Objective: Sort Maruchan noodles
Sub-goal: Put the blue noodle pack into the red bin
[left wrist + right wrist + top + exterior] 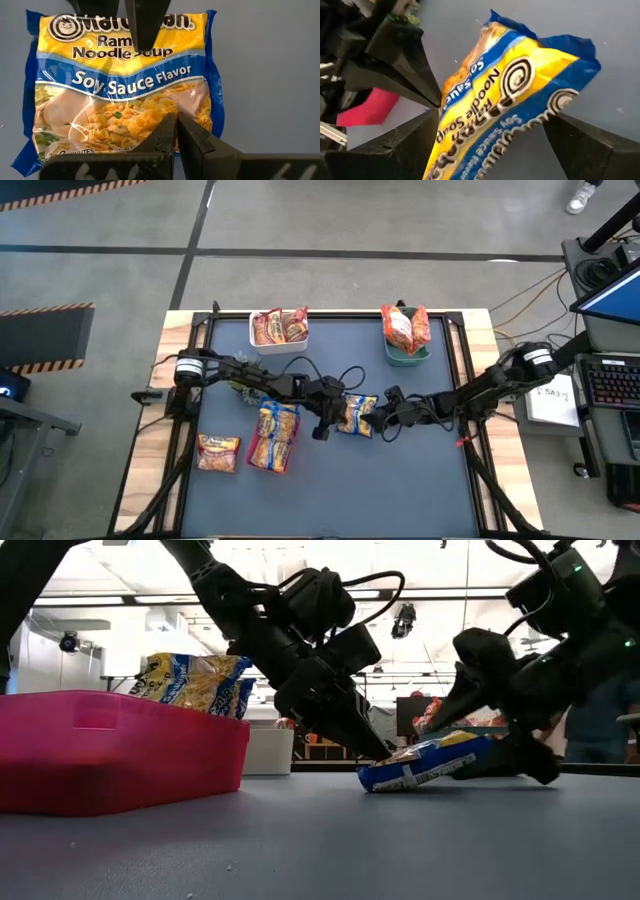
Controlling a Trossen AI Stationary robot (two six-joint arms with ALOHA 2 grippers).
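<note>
A blue-trimmed soy sauce noodle packet (356, 415) (430, 762) lies mid-table between my two grippers, its far-left end on the mat and its logo end raised. My left gripper (330, 420) (176, 120) is shut with its tips on the packet's clear-window end. My right gripper (383, 418) (492, 120) is closing on the logo end. In the right wrist view a second logo (565, 100) shows beneath the first; whether this is one packet or two I cannot tell. My left gripper's shut fingertips (383, 750) rest on the printed face of the packet near its clear-window end (150, 112), slanting down from the table's left. That end stays on the mat. My right gripper has the packet's logo end (520, 80) between its two open fingers, one finger over the printed face (145, 25) and one under it (530, 762), coming level from the table's right. That end is lifted and the packet tilts down toward the left gripper.
A pink tray (110, 750) left of centre holds blue-trimmed packets (276, 432). An orange-red packet (217, 452) lies beside it. At the far edge a white bin (280, 328) and a green bin (405, 332) hold packets. A small green plant (245, 390) sits under the left arm.
</note>
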